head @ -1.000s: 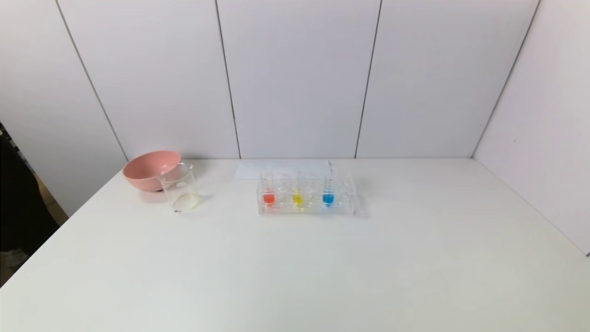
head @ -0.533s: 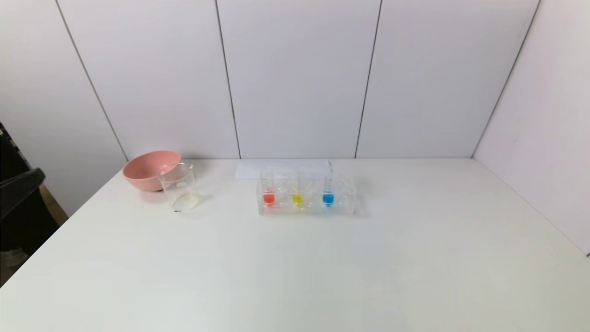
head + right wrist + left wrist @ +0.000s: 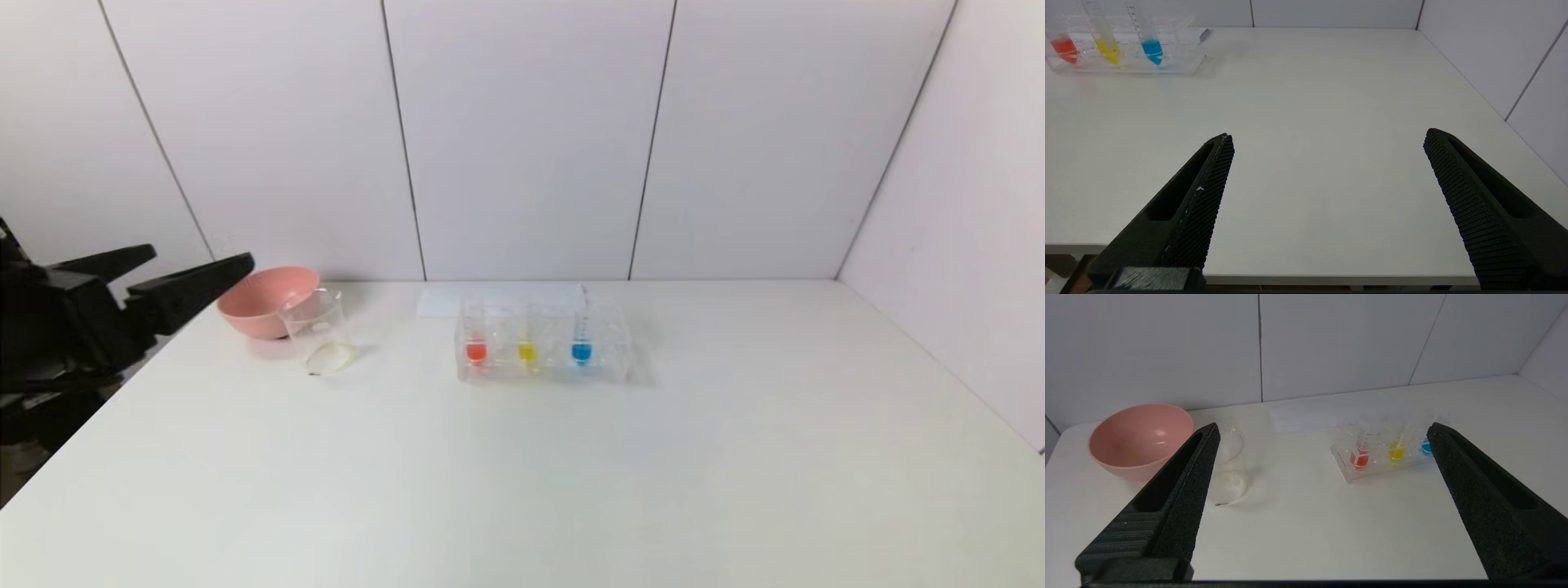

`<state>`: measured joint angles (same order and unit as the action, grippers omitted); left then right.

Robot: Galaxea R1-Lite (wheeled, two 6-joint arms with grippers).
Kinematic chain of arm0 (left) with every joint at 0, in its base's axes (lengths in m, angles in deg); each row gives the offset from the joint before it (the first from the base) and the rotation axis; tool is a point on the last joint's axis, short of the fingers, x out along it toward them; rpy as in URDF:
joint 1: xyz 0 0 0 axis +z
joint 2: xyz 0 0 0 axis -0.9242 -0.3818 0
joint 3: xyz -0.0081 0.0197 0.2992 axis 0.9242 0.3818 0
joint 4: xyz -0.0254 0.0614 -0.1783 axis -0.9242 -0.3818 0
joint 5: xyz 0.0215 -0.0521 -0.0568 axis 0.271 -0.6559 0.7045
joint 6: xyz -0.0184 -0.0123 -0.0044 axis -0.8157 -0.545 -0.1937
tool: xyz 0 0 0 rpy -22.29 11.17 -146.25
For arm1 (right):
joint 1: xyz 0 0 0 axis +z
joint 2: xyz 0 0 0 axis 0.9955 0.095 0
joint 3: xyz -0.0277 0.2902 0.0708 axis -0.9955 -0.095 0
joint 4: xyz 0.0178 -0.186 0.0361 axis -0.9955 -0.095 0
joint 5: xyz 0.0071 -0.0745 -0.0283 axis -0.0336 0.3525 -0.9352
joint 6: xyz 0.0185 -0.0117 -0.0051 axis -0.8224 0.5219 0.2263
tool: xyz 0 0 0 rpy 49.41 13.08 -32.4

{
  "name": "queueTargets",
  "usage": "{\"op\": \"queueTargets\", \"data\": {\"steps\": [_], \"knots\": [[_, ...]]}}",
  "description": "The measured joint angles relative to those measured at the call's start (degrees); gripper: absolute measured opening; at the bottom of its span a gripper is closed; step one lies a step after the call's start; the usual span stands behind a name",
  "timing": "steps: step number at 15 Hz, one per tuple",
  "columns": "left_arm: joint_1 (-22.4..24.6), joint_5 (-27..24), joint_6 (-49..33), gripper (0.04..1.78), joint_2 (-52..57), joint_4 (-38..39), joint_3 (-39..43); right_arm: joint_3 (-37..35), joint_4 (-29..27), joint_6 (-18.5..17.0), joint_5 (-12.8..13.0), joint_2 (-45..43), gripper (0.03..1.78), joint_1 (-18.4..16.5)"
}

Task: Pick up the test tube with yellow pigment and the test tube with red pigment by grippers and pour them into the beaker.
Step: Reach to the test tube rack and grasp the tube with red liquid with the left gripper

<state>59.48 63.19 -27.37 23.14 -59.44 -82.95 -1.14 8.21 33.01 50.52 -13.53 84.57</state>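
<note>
Since a second ago your left gripper (image 3: 200, 265) has swung into the head view at the table's left edge, where only a dark shape stood before; nothing on the white table (image 3: 522, 474) has shifted. Its jaws stand spread wide and empty, pointing toward the pink plastic bowl (image 3: 263, 300). Your right gripper (image 3: 1327, 141) hangs low at the near right edge of the table, jaws likewise parted with nothing between them, well apart from the glassware. The slim clear test tube with yellow pigment (image 3: 526, 336) stands upright in the clear acrylic tube rack (image 3: 543, 367), between the slim clear test tube with red pigment (image 3: 475, 335) at the rack's left end and a matching tube of blue liquid (image 3: 581, 335) toward its right. The small clear glass beaker (image 3: 318, 333) sits just in front of the pink bowl, left of the rack and apart from it. Expect both tubes to be light, stiff, smooth and breakable, so they will likely slip under a loose pinch and could crack under a hard one. Take hold on the bare graduated wall above the rack's top plate, well above the liquid, lift straight up to clear the hole, and keep the neighbouring tubes out of the jaws' path.
</note>
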Motion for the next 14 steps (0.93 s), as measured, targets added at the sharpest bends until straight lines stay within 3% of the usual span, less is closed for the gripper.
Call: {"op": "queueTargets", "data": {"steps": [10,14], "knots": [[-6.4,0.5,0.4,1.77,-18.2,12.7,1.2,0.0,0.0,0.0,0.0,0.0,1.70,0.0],[-9.6,3.6,0.4,1.77,-25.7,20.7,1.6,0.0,0.0,0.0,0.0,0.0,1.70,0.0]]}}
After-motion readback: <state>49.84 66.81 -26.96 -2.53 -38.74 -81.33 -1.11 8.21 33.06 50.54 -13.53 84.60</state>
